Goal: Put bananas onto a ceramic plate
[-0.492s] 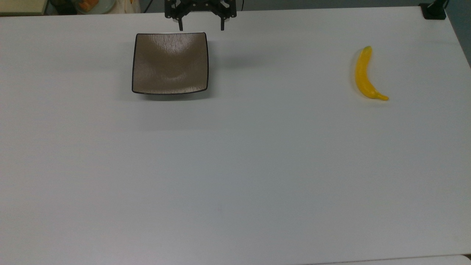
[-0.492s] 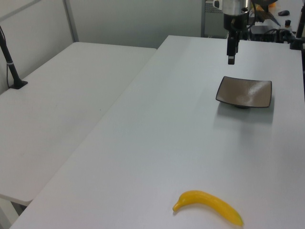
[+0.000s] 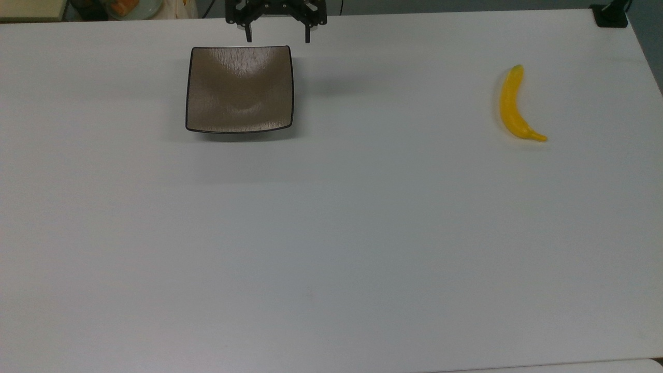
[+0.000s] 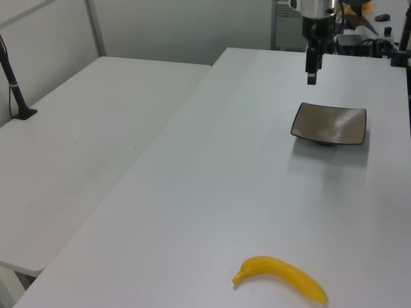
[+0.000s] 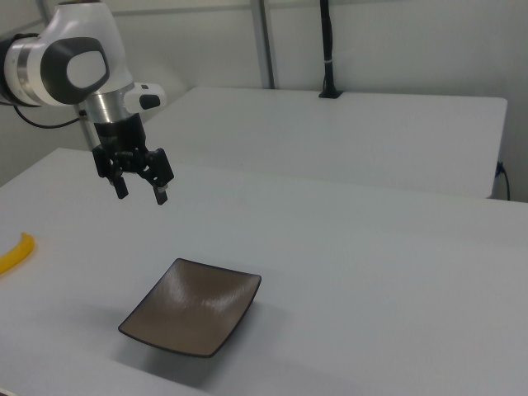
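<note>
Nearest in the left view, at about 5 o'clock, the banana [image 4: 280, 278] lies flat on the white table [image 4: 212, 192], nothing touching it. Farther back, toward 1 o'clock and well apart from it, sits the plate [image 4: 329, 124], bare. Beyond the plate's far edge the gripper [image 5: 142, 193] hangs in the air above the table, fingers [image 3: 248, 36] spread apart and holding nothing.

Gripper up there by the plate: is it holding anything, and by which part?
Nothing is held. The gripper hangs open and empty in the air near the ceramic plate, while the banana lies far off on the table.
</note>
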Available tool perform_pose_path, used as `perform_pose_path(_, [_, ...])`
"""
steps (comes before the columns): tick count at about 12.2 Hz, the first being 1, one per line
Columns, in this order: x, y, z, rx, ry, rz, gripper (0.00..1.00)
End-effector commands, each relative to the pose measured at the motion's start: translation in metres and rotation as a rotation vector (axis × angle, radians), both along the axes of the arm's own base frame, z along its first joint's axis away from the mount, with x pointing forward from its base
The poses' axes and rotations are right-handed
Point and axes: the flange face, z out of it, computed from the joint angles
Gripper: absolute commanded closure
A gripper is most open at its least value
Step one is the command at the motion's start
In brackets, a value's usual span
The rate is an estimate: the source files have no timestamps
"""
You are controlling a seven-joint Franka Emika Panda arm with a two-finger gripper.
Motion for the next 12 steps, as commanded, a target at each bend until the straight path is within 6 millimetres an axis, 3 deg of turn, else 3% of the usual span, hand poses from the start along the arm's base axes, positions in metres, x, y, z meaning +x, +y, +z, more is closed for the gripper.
perform_pose_path(1, [-0.003, 0.001, 0.003, 0.006, -0.030, -0.010, 0.00])
perform_pose_path(7, [-0.002, 0.011, -0.004, 0.050, -0.021, -0.035, 0.00])
perform_pose_path(9, [0.002, 0.027, -0.012, 0.061, -0.009, -0.062, 0.00])
perform_pose_path(12, [0.000, 0.077, -0.027, 0.061, -0.003, -0.077, 0.00])
